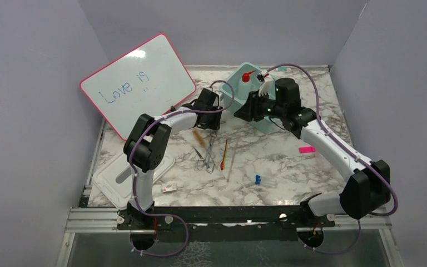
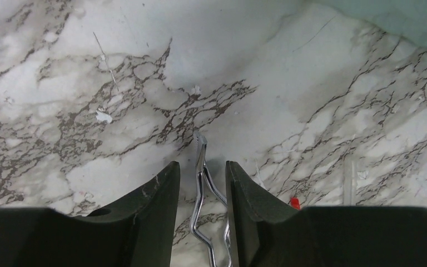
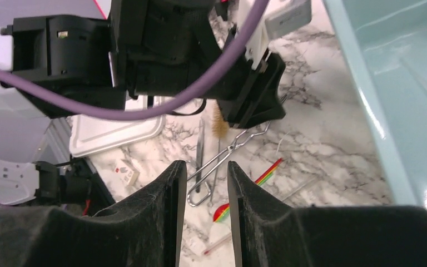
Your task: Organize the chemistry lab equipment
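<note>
Metal scissor-like forceps [image 1: 204, 158] lie on the marble table, with tweezers beside them. My left gripper [image 1: 208, 125] is low over their far end. In the left wrist view it [image 2: 202, 164] is open, and the forceps [image 2: 202, 183] lie between the fingers with a gap on each side. A brown-bristle brush [image 1: 198, 137], a thin red stick [image 1: 223, 154] and a clear rod [image 1: 231, 164] lie nearby. The clear squeeze bottle with red nozzle [image 1: 247, 77] stands in the teal bin [image 1: 267, 123]. My right gripper [image 3: 207, 163] is open and empty, held above the table beside the bin.
The pink-framed whiteboard [image 1: 138, 83] leans at the back left. A white tray [image 1: 110, 179] lies at the front left, a small card [image 1: 169, 188] beside it. A blue piece [image 1: 258, 179] and a pink piece [image 1: 307, 149] lie to the right. The two wrists are close together.
</note>
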Controlling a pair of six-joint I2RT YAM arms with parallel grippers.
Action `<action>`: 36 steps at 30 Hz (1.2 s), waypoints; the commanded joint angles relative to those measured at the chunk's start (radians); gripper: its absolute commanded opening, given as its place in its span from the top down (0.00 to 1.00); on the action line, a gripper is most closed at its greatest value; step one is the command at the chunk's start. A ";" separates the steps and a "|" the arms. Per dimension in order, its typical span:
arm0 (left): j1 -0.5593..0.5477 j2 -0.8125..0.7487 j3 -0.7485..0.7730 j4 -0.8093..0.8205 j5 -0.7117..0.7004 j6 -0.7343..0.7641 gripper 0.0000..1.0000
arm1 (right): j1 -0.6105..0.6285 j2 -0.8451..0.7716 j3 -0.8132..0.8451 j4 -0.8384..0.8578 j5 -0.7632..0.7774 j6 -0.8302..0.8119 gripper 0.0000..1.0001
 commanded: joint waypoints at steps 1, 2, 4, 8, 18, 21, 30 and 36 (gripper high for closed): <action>0.002 0.017 0.025 0.046 -0.008 0.043 0.61 | 0.011 -0.087 -0.089 0.117 -0.012 0.113 0.62; 0.003 0.020 0.020 0.054 0.004 0.051 0.62 | 0.012 -0.100 -0.106 0.125 -0.008 0.121 0.62; 0.003 0.025 0.000 0.085 0.034 0.067 0.62 | 0.012 -0.122 -0.127 0.135 -0.005 0.125 0.62; 0.003 0.046 -0.020 0.121 0.092 0.099 0.69 | 0.012 -0.139 -0.137 0.118 -0.001 0.118 0.62; 0.003 0.007 -0.073 0.173 0.083 0.127 1.00 | 0.012 -0.163 -0.183 0.127 -0.007 0.128 0.63; 0.003 -0.055 -0.079 0.173 0.058 0.099 1.00 | 0.012 -0.164 -0.202 0.127 -0.012 0.123 0.63; 0.005 -0.300 -0.122 0.154 0.026 -0.029 1.00 | 0.041 -0.122 -0.219 0.162 -0.007 0.243 0.58; 0.005 -0.460 -0.156 0.165 -0.015 -0.111 1.00 | 0.095 -0.090 -0.256 0.280 0.025 0.324 0.40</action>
